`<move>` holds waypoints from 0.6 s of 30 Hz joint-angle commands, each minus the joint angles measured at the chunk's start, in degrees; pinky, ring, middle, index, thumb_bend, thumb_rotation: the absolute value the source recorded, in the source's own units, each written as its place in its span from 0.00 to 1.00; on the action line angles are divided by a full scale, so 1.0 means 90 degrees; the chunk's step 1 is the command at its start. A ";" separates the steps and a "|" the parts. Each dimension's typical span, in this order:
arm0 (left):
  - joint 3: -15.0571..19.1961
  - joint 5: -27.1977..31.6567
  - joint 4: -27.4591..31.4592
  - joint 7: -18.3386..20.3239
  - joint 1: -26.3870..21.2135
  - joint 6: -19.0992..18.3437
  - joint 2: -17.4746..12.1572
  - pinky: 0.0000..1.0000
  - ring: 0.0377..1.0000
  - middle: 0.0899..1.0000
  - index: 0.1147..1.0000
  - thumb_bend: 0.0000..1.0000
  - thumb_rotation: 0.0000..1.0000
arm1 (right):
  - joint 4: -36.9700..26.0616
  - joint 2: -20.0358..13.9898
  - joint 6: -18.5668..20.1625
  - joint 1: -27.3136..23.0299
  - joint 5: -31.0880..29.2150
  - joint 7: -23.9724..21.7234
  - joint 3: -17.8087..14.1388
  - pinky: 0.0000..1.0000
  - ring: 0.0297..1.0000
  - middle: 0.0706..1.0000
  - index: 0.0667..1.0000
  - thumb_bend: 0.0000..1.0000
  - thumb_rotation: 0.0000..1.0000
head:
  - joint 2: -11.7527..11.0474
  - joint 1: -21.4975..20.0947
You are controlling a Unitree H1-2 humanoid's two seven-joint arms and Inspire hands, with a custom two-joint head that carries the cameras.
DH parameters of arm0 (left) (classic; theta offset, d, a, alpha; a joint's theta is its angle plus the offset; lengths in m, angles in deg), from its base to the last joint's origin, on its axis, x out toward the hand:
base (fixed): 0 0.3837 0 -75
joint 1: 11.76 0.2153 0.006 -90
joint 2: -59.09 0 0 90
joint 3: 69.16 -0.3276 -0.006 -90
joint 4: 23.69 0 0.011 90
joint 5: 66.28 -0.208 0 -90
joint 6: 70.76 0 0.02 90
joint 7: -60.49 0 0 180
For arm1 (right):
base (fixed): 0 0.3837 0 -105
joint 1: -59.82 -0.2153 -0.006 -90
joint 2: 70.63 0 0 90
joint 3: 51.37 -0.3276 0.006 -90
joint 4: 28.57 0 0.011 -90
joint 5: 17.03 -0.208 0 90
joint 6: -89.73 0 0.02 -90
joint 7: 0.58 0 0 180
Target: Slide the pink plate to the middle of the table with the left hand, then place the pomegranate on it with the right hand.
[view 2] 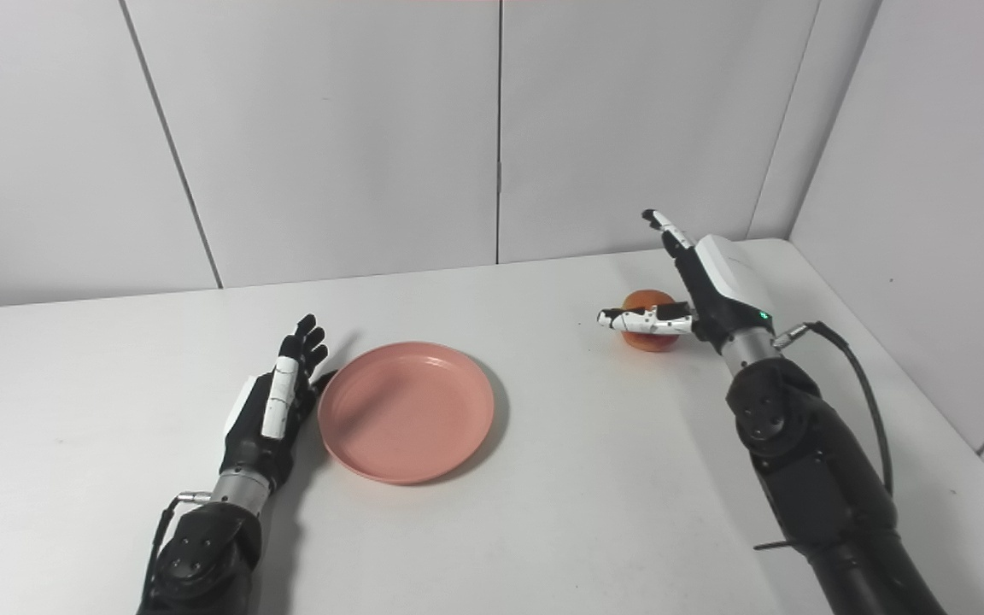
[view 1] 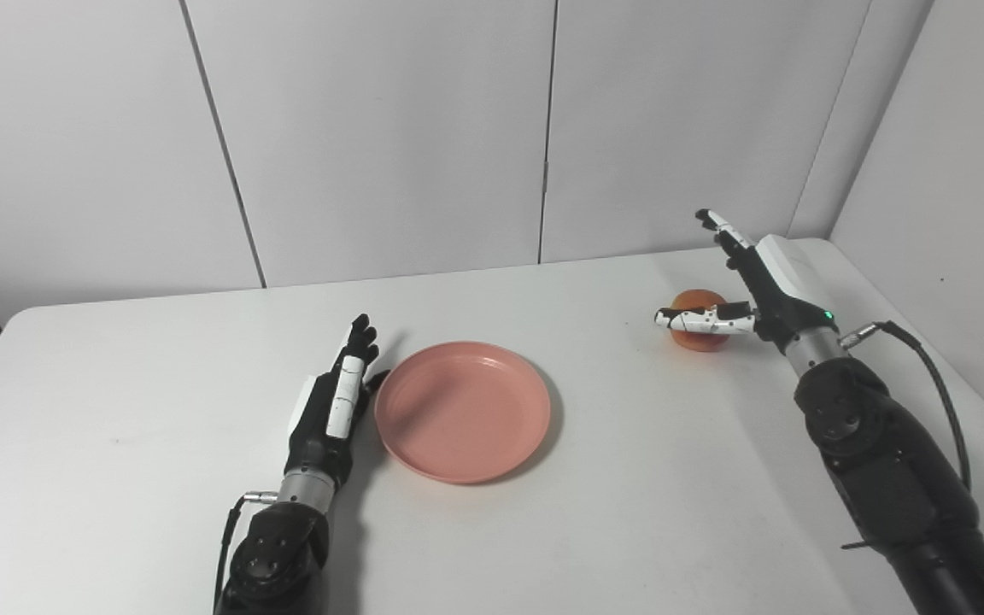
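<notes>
Presently the plate (view 1: 463,411) lies flat near the middle of the table (view 1: 116,444), so the slide step is judged done or nearly done; the coming move belongs to the right hand (view 1: 744,286).

Left hand (view 1: 334,401): fingers (view 1: 361,337) extended and held together, gripping nothing. The hand stands edge-on at the plate's left rim. The thumb-side edge appears to touch the rim, but contact cannot be confirmed from either view.

Right hand: spread wide, holding nothing. The fingers (view 1: 718,224) point up and away from the robot; the thumb (view 1: 701,319) reaches out sideways toward the plate.

Pomegranate (view 1: 697,331): rests on the table on the palm side of the right hand, tucked in the crook between thumb and fingers. The thumb crosses in front of it in both views, so part of the fruit is hidden. Whether the thumb or palm touches it cannot be told.

Governing relation: the fruit sits inside the open span of the right hand, below the raised fingers and just behind the thumb. The left hand is well apart from it, across the plate. The fruit is roughly round, with no long axis to align to.

Judged requirement: bring the fingers down and around the fruit to meet the thumb, then carry it toward the thumb side, where the plate lies. The left hand beside the rim may need to clear.
</notes>
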 commanded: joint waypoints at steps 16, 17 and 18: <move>-0.0025 -0.0075 0.0235 -0.0053 -0.0212 0.0017 -0.0025 0.98 0.99 1.00 1.00 0.78 1.00 | 0.0706 -0.0236 -0.0090 -0.0575 0.0002 -0.0011 0.0349 0.73 0.83 0.88 0.90 1.00 0.36 | 0.0044 0.0042; -0.0027 -0.0081 0.0248 -0.0062 -0.0208 0.0007 -0.0021 0.98 0.99 1.00 1.00 0.78 1.00 | 0.0729 -0.0242 -0.0069 -0.0583 0.0008 -0.0023 0.0374 0.73 0.83 0.88 0.89 1.00 0.35 | 0.0054 0.0041; -0.0025 -0.0077 0.0248 -0.0064 -0.0209 0.0005 -0.0017 0.98 0.99 1.00 1.00 0.78 1.00 | 0.0765 -0.0245 -0.0064 -0.0594 0.0020 -0.0017 0.0399 0.72 0.82 0.88 0.89 1.00 0.33 | 0.0068 0.0046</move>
